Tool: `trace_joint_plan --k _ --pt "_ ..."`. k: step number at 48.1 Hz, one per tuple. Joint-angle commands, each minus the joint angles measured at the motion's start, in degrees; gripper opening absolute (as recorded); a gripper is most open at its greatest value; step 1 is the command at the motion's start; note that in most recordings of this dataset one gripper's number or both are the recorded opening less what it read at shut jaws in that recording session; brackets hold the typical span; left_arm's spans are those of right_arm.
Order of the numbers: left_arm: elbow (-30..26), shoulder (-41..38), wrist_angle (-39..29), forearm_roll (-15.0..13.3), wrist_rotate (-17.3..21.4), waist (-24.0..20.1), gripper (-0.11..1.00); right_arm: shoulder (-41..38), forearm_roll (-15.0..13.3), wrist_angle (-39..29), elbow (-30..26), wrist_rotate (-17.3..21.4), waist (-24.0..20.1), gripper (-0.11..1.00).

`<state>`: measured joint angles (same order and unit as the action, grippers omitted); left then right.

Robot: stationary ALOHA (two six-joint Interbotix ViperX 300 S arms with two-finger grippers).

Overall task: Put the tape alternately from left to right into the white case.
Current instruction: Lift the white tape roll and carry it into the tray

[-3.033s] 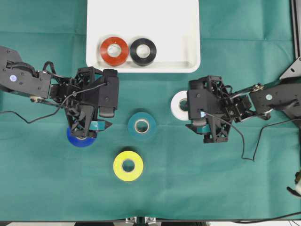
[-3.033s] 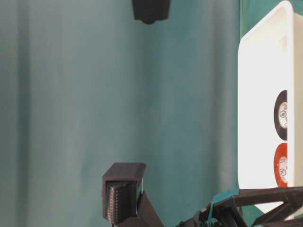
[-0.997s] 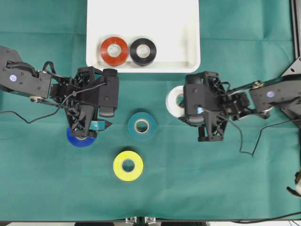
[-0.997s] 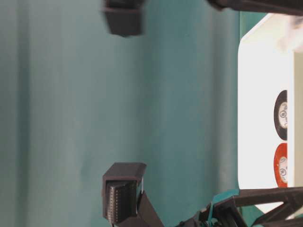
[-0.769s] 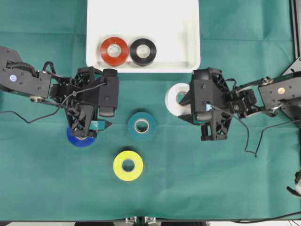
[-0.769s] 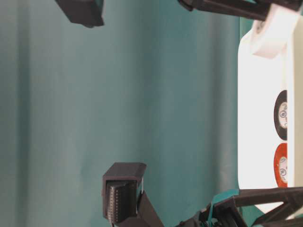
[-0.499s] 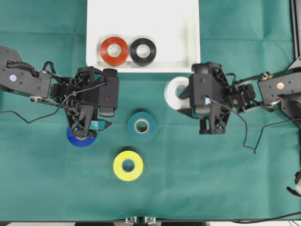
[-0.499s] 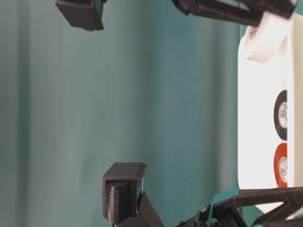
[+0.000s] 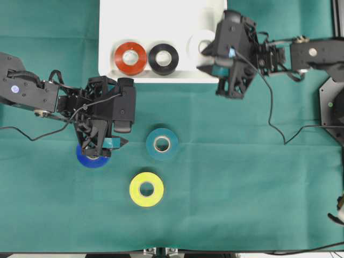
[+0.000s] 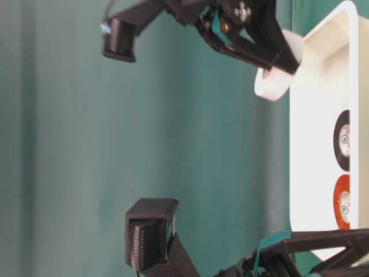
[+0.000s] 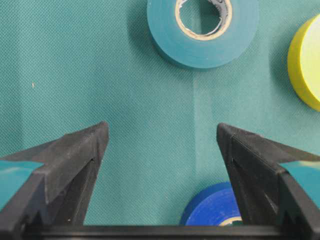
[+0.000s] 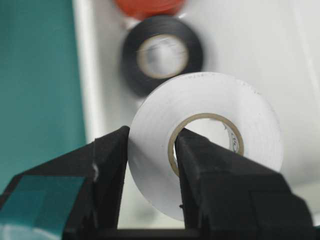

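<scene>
Right now the right gripper (image 12: 150, 165) is clamped on the white roll's (image 12: 210, 125) wall, held over the case (image 9: 161, 16) beside the black roll (image 9: 164, 58); released tilted, it prob lands on that one. Left gripper (image 11: 160, 165) spread wide over the blue roll (image 11: 215, 210)

No lettering could be read anywhere. The pale cores of the black roll (image 10: 345, 140) and red-orange roll (image 10: 344, 210) in the white case (image 10: 314, 133) carried small printed marks, too tiny to make out.
</scene>
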<state>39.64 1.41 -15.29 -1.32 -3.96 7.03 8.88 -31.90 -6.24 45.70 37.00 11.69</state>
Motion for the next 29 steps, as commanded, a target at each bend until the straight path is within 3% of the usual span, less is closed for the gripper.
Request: trace_joint_plan --k 1,18,29 --pt "-1.23 1.49 0.26 -0.18 -0.09 -0.09 0.84 -1.23 -0.53 3.52 -1.32 0.00 3.16 0.32" --pt "-1.32 1.32 0.26 -0.18 -1.05 -0.09 0.84 -8.35 -0.53 8.96 -2.99 -0.18 11.43 0.32" --pt "-1.32 1.49 0.26 -0.18 -1.05 -0.09 0.84 -11.87 -0.62 9.14 -5.01 -0.53 12.83 0.32"
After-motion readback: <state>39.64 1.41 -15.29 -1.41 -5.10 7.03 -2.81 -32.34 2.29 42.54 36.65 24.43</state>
